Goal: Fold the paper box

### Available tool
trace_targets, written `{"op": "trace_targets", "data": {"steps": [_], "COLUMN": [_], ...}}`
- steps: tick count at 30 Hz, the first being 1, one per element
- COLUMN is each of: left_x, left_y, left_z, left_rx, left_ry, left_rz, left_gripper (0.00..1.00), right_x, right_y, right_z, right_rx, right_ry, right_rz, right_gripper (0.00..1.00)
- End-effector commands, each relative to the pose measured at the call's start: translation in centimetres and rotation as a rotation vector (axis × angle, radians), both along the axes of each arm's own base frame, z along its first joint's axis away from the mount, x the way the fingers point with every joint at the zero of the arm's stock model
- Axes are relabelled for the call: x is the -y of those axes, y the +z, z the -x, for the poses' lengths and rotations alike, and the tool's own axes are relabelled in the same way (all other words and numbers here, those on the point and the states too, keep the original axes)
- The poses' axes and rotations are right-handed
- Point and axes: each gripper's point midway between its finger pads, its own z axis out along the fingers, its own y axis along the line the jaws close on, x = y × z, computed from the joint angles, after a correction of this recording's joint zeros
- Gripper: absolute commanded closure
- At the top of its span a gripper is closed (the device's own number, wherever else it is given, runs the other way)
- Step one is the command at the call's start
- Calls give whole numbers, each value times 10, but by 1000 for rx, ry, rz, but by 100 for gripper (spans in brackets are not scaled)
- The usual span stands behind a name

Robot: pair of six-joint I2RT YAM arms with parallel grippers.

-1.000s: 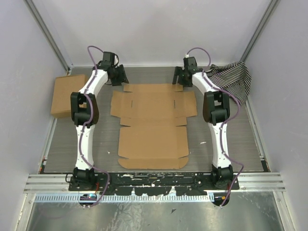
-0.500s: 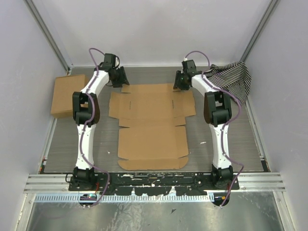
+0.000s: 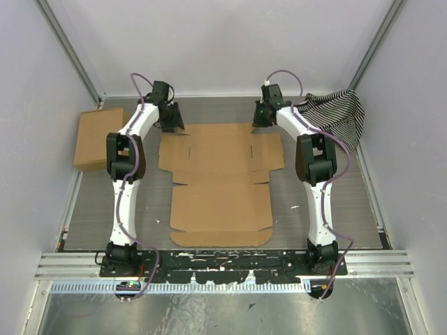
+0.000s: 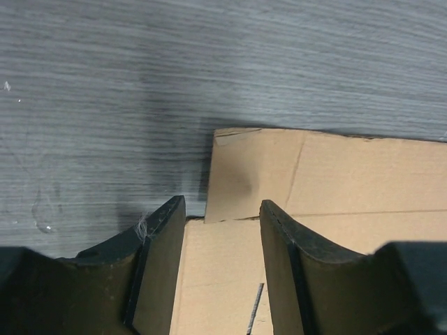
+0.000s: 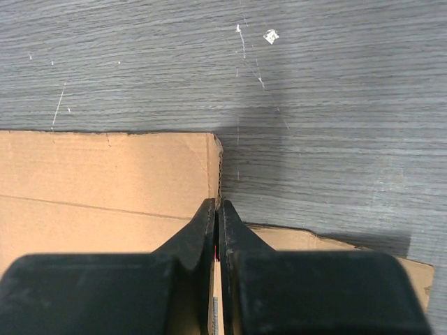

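My left tool [image 4: 222, 202] has been moving in and is now straddling the far left corner of the paper box [image 3: 220, 188], fingers apart. The box is lying flat and unfolded mid-tabletop [image 3: 91, 209], nudged slightly left. My right tool [image 5: 218, 204] is arriving at the far right corner, fingers closed together. I am judging that the far flap's lift is starting.
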Motion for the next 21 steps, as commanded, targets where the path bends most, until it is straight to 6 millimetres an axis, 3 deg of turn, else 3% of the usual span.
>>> {"op": "trace_targets", "data": {"steps": [1,8,13,21], "left_x": [-6,7,26,43], "left_y": [18,12,17,37], "left_z": [5,-2,-7,3], "left_rx": [16,33,57,78], "left_ry": [3,-12,-40,-76], "left_rz": [-33,1,87,120], "left_gripper": [46,46,51,59], "right_x": [12,11,9,10], "right_y": [23,26,27,34], "right_z": [5,9,11,12], "right_rx": [24,25,23,32], "right_ry": [-20,4,21,22], "right_rz": [46,48,50,55], "right_gripper": [95,95,95,95]}}
